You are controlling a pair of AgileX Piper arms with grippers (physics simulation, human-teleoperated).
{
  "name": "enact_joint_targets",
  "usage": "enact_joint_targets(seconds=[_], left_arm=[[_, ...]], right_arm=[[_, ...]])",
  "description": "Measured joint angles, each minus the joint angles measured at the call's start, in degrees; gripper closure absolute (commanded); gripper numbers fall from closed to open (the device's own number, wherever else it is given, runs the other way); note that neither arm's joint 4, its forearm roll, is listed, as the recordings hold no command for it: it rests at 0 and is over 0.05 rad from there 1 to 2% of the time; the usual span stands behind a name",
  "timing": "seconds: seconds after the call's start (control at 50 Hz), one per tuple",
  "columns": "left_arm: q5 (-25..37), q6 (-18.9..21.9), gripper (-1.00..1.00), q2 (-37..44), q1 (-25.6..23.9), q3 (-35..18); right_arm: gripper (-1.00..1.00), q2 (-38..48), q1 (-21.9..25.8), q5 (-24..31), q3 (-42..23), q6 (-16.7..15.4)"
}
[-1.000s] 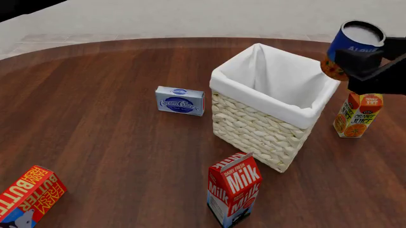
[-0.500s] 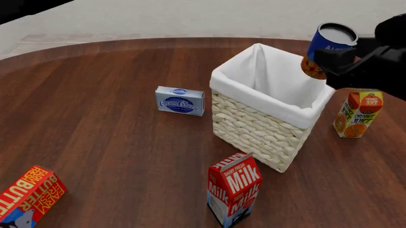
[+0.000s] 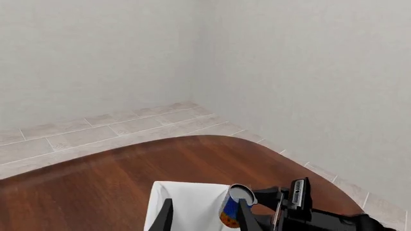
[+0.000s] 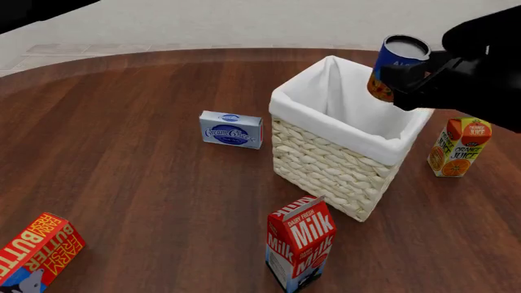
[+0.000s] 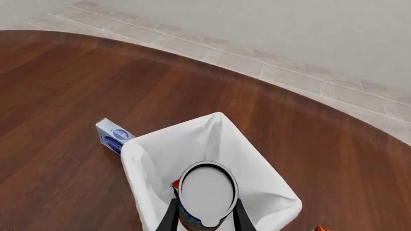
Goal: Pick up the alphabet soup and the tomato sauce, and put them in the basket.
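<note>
Alphabet soup — short, wide blue-and-orange can [image 4: 396,64] — hangs clenched in the right gripper's [image 4: 404,76] jaws above the cream wicker basket's [image 4: 326,162] opening, toward its far-right rim.

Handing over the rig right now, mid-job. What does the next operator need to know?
Right claw: shut on the alphabet soup, held upright in the air over the basket opening, near its far right rim.
Left claw: fingers apart, holding nothing, raised and out of the front view.
Tomato sauce: not seen on the table. A red sliver inside the basket beside the held can may be it. Check this.
Done: soup picked up and carried over the basket.
Left: lower and release the soup in the basket, then confirm the sauce is inside.
</note>
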Motion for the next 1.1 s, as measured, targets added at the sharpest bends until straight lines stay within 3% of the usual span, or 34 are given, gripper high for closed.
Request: enact_joint_targets(seconds=[1.04,1.06,1.1], left_arm=[[-1.0,-0.7,-1.0,0.4,0.7,0.8],[-1.0,-0.7,-1.0,0.4,0.7,0.8],[-1.0,-0.7,-1.0,0.4,0.7,0.8]], right_arm=[[1.0,9.8,-2.1,-0.5,-0.7,-2.4],[-1.0,9.9,-2.1,-0.6,-0.7,-2.4],[-1.0,9.9,-2.2,-0.6,-0.7,-2.3]])
